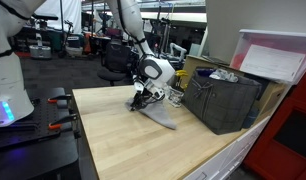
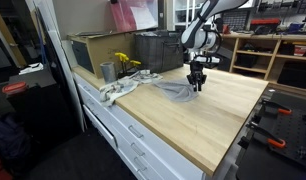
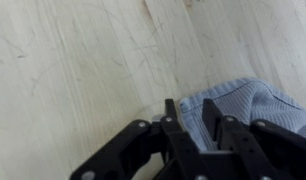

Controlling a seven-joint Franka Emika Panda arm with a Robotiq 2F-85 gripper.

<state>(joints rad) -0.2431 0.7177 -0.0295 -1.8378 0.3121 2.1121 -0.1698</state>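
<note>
Nearest the wrist camera, the gripper points down at the wooden table, jaws part-way apart with nothing clamped; the grey-blue cloth lies bunched against one finger, its edge reaching into the gap. In an exterior view the gripper stands low at the end of the cloth, near a dark crate. In an exterior view the cloth lies just beside the gripper. The step looks like a pinch at the cloth's edge; next calls for closing squarely on the fold before any lift
</note>
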